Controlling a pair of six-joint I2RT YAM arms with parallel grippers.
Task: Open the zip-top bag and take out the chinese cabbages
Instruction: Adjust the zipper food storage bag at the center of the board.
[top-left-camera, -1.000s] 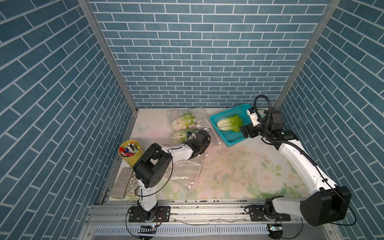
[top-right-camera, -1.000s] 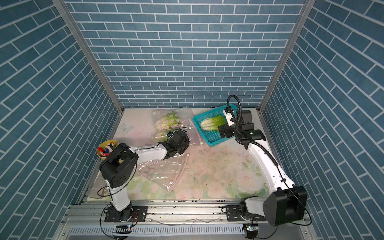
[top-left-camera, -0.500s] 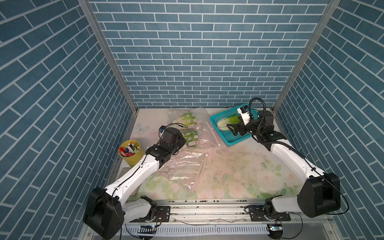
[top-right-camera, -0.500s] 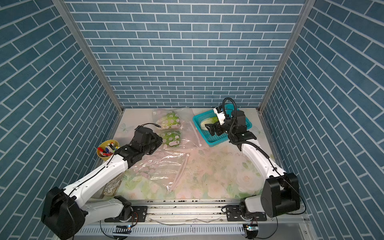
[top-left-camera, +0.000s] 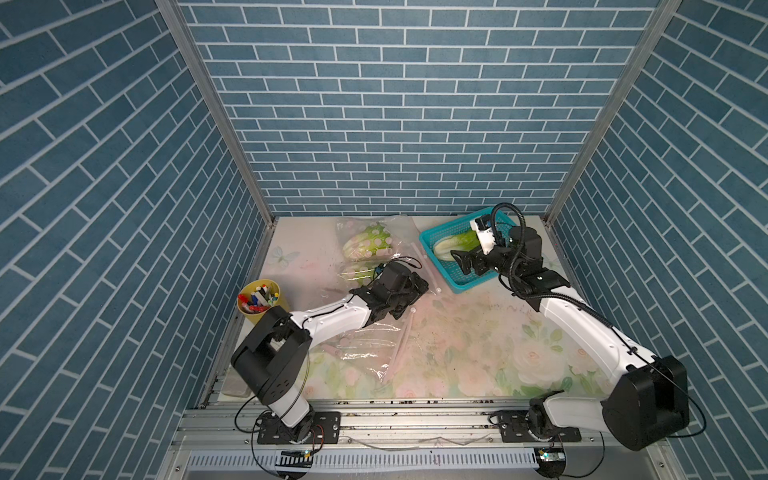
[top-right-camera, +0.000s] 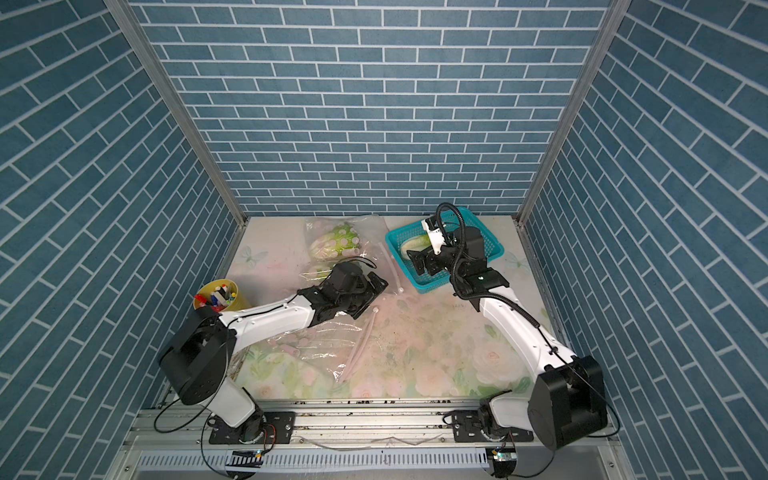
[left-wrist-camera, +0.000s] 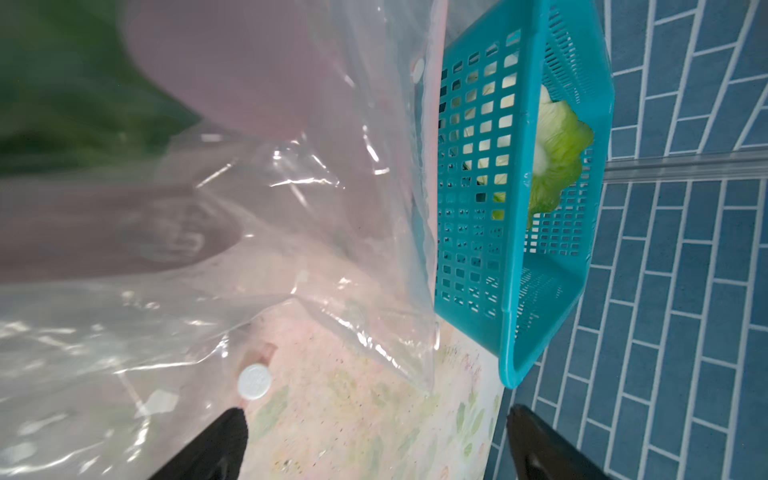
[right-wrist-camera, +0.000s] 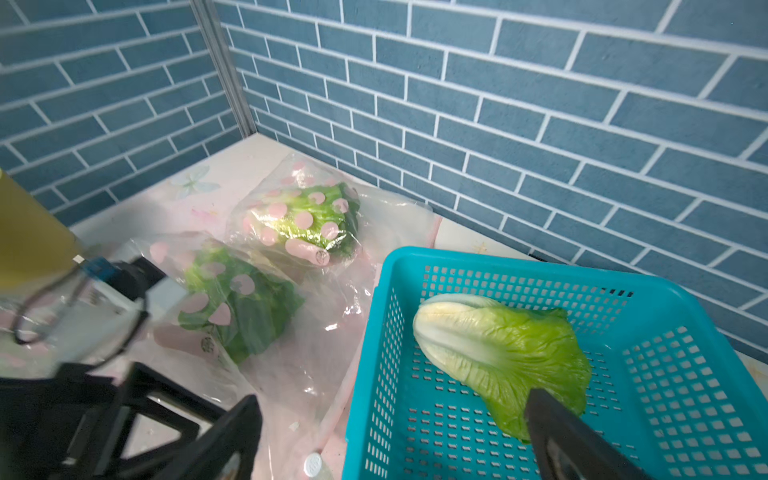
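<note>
Looking down on a floral-print table (top-left-camera: 478, 353), with two robot arms reaching away from the viewer. Nearest, the flat, empty end of a clear zip-top bag (top-left-camera: 361, 347) lies on the table. Its pale zip edge runs along the side facing the basket, and the bag appears to be open. Just beyond, the left gripper (left-wrist-camera: 374, 432) hovers low over the plastic, jaws spread wide with nothing between them. A yellow cup of pens (top-left-camera: 258, 297) stands at the table's left edge.

Farther on are the three chinese cabbages. The nearer bagged cabbage (right-wrist-camera: 241, 307) lies inside the pink-spotted plastic, just past the left gripper. To its right sits a teal basket (top-left-camera: 436, 266). The right gripper (right-wrist-camera: 392, 415) hangs over the basket's near rim, jaws wide and holding nothing. One loose cabbage (right-wrist-camera: 498, 353) lies in the basket, out of the bag. Farthest, near the blue brick wall, the farther bagged cabbage (right-wrist-camera: 303, 224) also rests inside the bag.

By my reading, the opening is done and one of three heads is out. Two are left to remove.
</note>
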